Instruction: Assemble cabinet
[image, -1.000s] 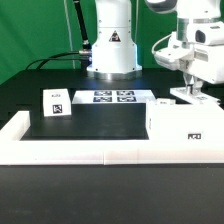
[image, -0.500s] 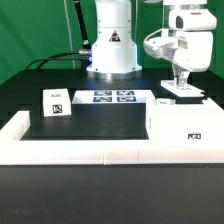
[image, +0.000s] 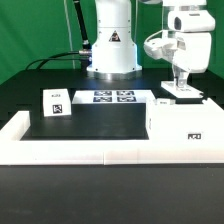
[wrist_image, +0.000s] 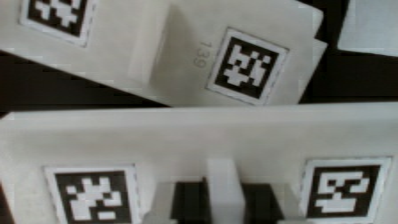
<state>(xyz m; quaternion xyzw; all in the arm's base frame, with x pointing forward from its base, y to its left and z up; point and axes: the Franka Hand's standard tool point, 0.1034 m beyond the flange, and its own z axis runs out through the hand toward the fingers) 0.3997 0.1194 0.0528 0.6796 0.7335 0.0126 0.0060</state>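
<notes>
My gripper (image: 178, 82) hangs at the exterior view's right, over a white tagged cabinet panel (image: 190, 96) behind the large white cabinet box (image: 185, 125). In the wrist view the gripper (wrist_image: 221, 196) has its dark fingers (wrist_image: 185, 200) tight on either side of a thin white ridge of this panel (wrist_image: 178, 140), between two of its tags. Two more white tagged pieces (wrist_image: 249, 65) lie beyond it. A small white tagged block (image: 55, 103) stands on the black mat at the exterior view's left.
The marker board (image: 112, 97) lies at the back middle, in front of the robot base (image: 110, 50). A low white rail (image: 20, 135) frames the black mat along the front and sides.
One second ago the gripper was lower and further to the exterior view's right. It has since risen and shifted left, and the panel under it has shifted with it. The gripper moved only a little over the last half second.
</notes>
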